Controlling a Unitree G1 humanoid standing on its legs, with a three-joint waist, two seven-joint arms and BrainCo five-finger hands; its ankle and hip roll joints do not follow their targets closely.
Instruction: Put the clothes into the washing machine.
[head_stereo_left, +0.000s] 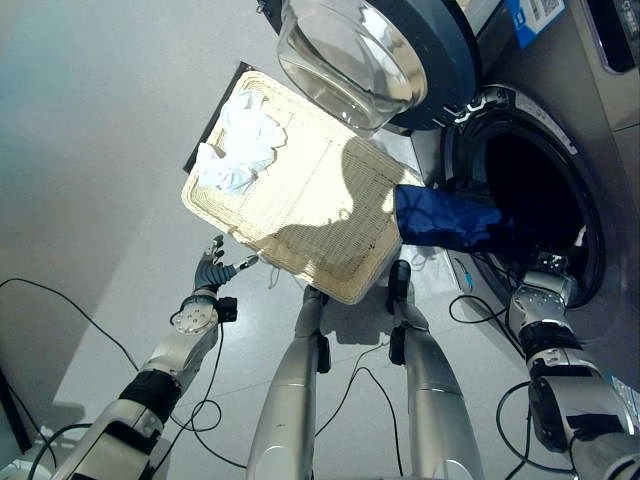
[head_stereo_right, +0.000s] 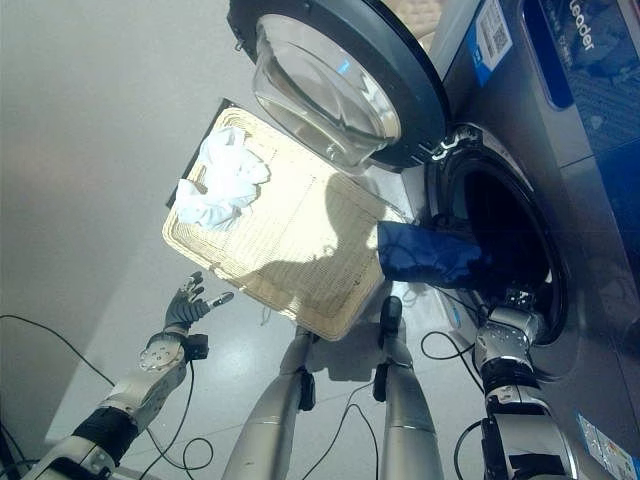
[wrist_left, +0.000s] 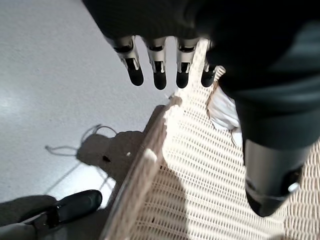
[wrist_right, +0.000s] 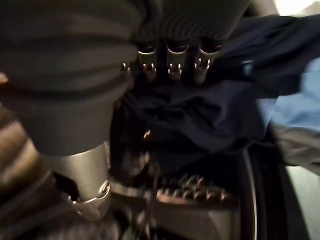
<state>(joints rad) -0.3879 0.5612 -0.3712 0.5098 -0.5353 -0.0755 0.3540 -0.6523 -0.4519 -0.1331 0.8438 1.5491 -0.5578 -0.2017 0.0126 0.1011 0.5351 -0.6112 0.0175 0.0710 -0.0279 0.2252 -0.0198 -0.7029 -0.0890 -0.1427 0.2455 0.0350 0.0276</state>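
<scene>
Inside basket (head_stereo_left: 330, 215): white cloth (head_stereo_left: 240, 145); blue garment (head_stereo_left: 445, 220) half in drum (head_stereo_left: 540, 190); left hand (head_stereo_left: 212, 268) fingers (wrist_left: 159, 75) spread.

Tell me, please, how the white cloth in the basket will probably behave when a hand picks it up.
The white cloth lies crumpled in soft folds in the far corner of the wicker basket, so it is probably floppy and will hang and stretch out when lifted. It looks thin and likely light. It may snag slightly on the woven surface; it will not roll.
</scene>
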